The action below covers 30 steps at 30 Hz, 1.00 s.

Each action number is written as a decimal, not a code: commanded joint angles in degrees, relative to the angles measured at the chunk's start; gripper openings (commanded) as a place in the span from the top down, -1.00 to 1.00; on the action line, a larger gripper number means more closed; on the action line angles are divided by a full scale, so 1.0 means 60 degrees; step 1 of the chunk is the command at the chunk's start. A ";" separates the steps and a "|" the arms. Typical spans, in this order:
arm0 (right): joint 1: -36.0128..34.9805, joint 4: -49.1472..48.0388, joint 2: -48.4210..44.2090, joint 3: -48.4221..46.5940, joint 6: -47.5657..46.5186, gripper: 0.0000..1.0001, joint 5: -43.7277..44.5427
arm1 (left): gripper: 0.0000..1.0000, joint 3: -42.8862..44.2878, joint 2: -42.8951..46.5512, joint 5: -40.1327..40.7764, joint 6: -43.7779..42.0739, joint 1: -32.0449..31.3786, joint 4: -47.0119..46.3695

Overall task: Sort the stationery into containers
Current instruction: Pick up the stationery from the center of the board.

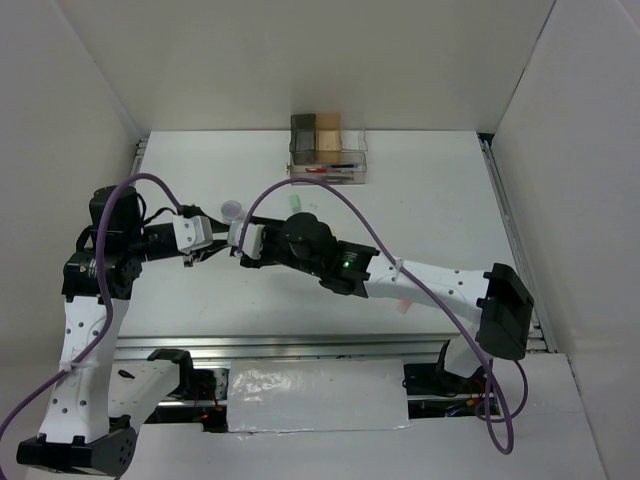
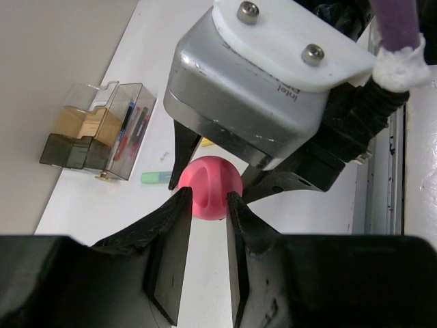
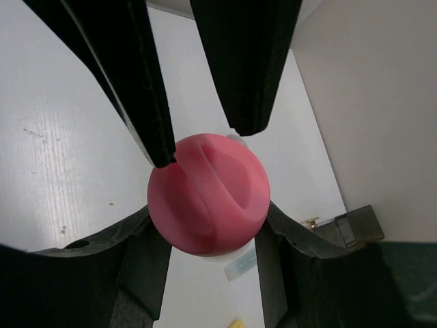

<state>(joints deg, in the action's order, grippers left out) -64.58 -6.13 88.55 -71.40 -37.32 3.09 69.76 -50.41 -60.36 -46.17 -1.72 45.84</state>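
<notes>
Between the fingers of the right hand (image 3: 209, 231), clamped on both sides, sits the pink plastic ball (image 3: 205, 198). Opposite, the left hand (image 2: 207, 205) straddles it; whether it pinches I cannot tell. Should either let go early or both tug, it could roll away, well short of the joined dark grey, tan and clear boxes (image 2: 95, 133) beyond.

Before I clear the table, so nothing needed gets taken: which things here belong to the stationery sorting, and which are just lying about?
Belongs to the job:
- pink ball
- green marker
- purple pot
- joined boxes
- clear tray holding pens

Not part of it:
- purple cables, part of the rig
- crinkled sheet at the near edge
</notes>
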 commanded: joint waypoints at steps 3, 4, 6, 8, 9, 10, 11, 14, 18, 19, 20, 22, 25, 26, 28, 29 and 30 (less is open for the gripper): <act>-0.0150 -0.0370 0.0080 -0.0888 0.0039 1.00 0.0305 | 0.20 0.0005 0.0038 -0.0077 -0.0009 -0.0036 -0.0405; -0.0165 -0.0355 0.0094 -0.0903 0.0038 1.00 0.0319 | 0.20 0.0019 0.0023 -0.0048 -0.0039 -0.0036 -0.0375; -0.0165 -0.0311 0.0124 -0.1005 0.0053 1.00 0.0334 | 0.20 0.0078 -0.0064 -0.0033 -0.0141 -0.0036 -0.0215; -0.0165 -0.0253 0.0153 -0.1035 0.0053 1.00 0.0305 | 0.20 0.0078 -0.0064 -0.0033 -0.0185 -0.0036 -0.0156; -0.0165 -0.0253 0.0168 -0.1064 0.0053 1.00 0.0290 | 0.20 0.0064 -0.0050 -0.0033 -0.0185 -0.0036 -0.0155; -0.0165 -0.0253 0.0153 -0.1065 0.0068 1.00 0.0290 | 0.20 0.0063 -0.0064 -0.0019 -0.0171 -0.0036 -0.0170; -0.0165 -0.0253 0.0168 -0.1065 0.0053 1.00 0.0290 | 0.20 0.0034 -0.0065 0.0040 -0.0171 -0.0036 -0.0199; -0.0253 -0.0238 0.0153 -0.1065 -0.0020 1.00 0.0290 | 0.20 0.0005 -0.0064 0.0098 -0.0069 -0.0036 -0.0273; -0.0384 -0.0296 0.0182 -0.1021 -0.0239 1.00 0.0407 | 0.20 -0.0025 -0.0065 0.0172 -0.0024 -0.0036 -0.0390; -0.0414 -0.0282 0.0197 -0.1035 -0.0254 1.00 0.0451 | 0.20 -0.0025 -0.0108 0.0215 -0.0024 -0.0051 -0.0390; -0.0429 -0.0267 0.0226 -0.1108 -0.0269 1.00 0.0495 | 0.21 -0.0010 -0.0123 0.0230 -0.0039 -0.0036 -0.0361; -0.0443 -0.0180 0.0285 -0.1181 -0.0240 1.00 0.0568 | 0.21 0.0005 -0.0182 0.0333 -0.0039 -0.0036 -0.0302; -0.0458 -0.0136 0.0344 -0.1284 -0.0211 1.00 0.0656 | 0.21 -0.0010 -0.0226 0.0421 -0.0214 -0.0036 -0.0142; -0.0443 -0.0150 0.0344 -0.1284 -0.0225 1.00 0.0627 | 0.21 -0.0039 -0.0211 0.0464 -0.0244 -0.0036 -0.0141; -0.0443 -0.0077 0.0343 -0.1313 -0.0211 1.00 0.0612 | 0.23 -0.0068 -0.0240 0.0655 -0.0229 -0.0036 -0.0141; -0.0458 -0.0033 0.0344 -0.1386 -0.0196 1.00 0.0612 | 0.24 -0.0097 -0.0255 0.0742 -0.0229 -0.0036 -0.0097; -0.0443 0.0054 0.0387 -0.1430 -0.0181 1.00 0.0627 | 0.25 -0.0098 -0.0299 0.0874 -0.0244 -0.0036 -0.0082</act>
<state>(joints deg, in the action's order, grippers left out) -66.24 -3.53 91.13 -75.64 -38.39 6.96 69.73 -51.66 -56.84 -46.33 -1.80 45.74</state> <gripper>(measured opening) 0.532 0.379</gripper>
